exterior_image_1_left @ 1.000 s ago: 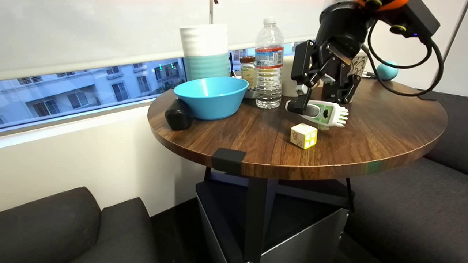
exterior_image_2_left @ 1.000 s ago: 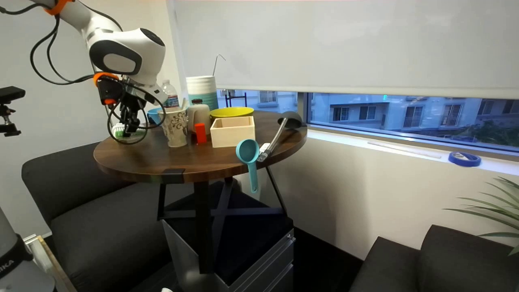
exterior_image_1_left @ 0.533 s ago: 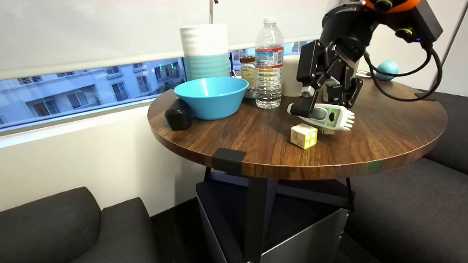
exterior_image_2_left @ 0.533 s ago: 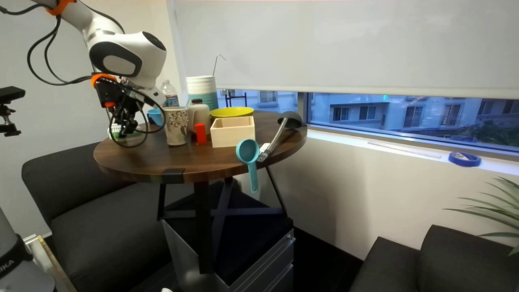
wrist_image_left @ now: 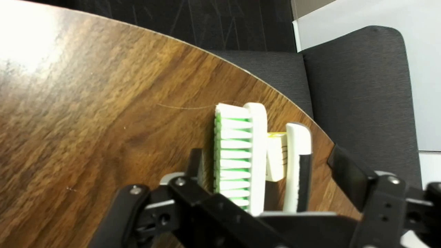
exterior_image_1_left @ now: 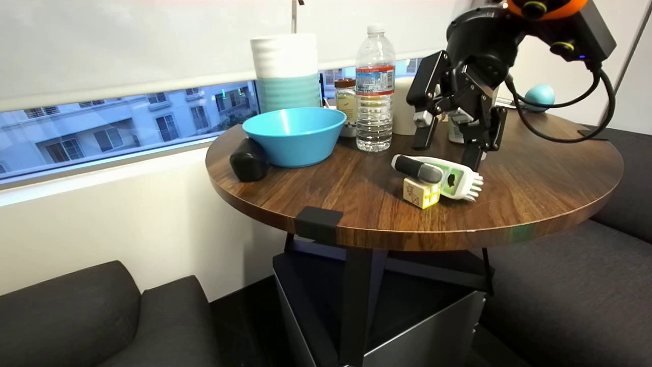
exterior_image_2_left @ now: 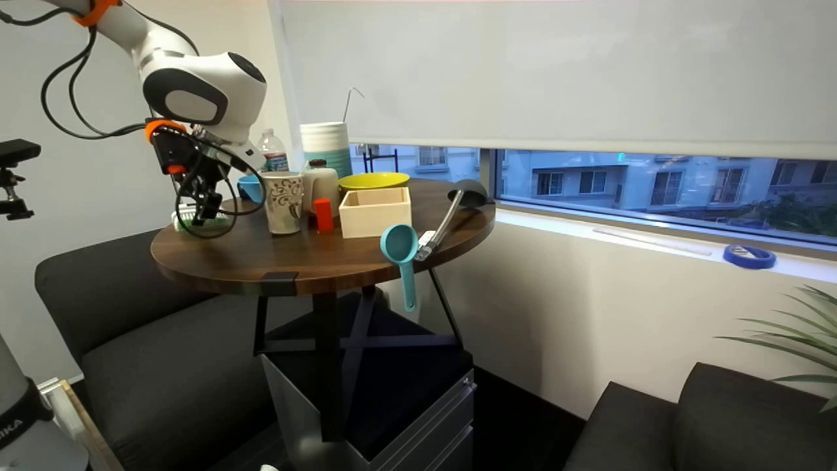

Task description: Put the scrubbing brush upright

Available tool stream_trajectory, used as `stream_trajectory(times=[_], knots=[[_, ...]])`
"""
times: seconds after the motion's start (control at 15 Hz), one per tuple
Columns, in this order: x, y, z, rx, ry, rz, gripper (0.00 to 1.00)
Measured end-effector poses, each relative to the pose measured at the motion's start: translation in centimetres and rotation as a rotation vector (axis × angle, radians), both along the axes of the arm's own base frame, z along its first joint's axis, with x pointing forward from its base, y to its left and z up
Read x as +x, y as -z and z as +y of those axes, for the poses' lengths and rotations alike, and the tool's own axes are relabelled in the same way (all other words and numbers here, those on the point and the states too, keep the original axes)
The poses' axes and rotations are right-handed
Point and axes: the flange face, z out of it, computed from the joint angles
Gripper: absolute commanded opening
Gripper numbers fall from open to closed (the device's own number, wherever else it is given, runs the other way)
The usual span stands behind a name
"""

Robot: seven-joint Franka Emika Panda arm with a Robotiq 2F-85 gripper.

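Note:
The scrubbing brush (exterior_image_1_left: 456,178), white and green with a black and grey arched handle (exterior_image_1_left: 418,168), lies on its side on the table. Its bristles point right in this exterior view, and its handle overlaps the pale cube (exterior_image_1_left: 420,193). In the wrist view the cube (wrist_image_left: 276,158) shows through the gap between brush body (wrist_image_left: 258,155) and handle. Whether the handle rests on the cube I cannot tell. My gripper (exterior_image_1_left: 448,148) is open just above and behind the brush. In the wrist view its fingers (wrist_image_left: 272,165) stand apart on both sides of the brush, not touching it.
A blue bowl (exterior_image_1_left: 293,137), a black object (exterior_image_1_left: 248,160) and a water bottle (exterior_image_1_left: 375,102) stand left of the gripper. A patterned cup (exterior_image_2_left: 284,206), red block (exterior_image_2_left: 323,214) and wooden box (exterior_image_2_left: 376,216) stand beside it. The round table's edge (exterior_image_1_left: 458,237) is close in front.
The gripper moved slightly right with the brush, then opened. The brush dropped out of it onto the table against the cube, which shifted slightly.

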Motion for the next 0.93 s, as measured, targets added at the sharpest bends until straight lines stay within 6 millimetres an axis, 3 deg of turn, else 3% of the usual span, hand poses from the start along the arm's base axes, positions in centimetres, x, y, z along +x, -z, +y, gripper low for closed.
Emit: stream_trajectory(times=[0.47, 0.67, 0.93], knots=[[0.0, -0.7, -0.5, -0.064, -0.003, -0.007, 1.00], [-0.1, -2.9, 0.2, -0.165, 0.014, -0.023, 1.00], [-0.4, -6.7, 2.7, -0.298, 0.026, -0.034, 1.00]])
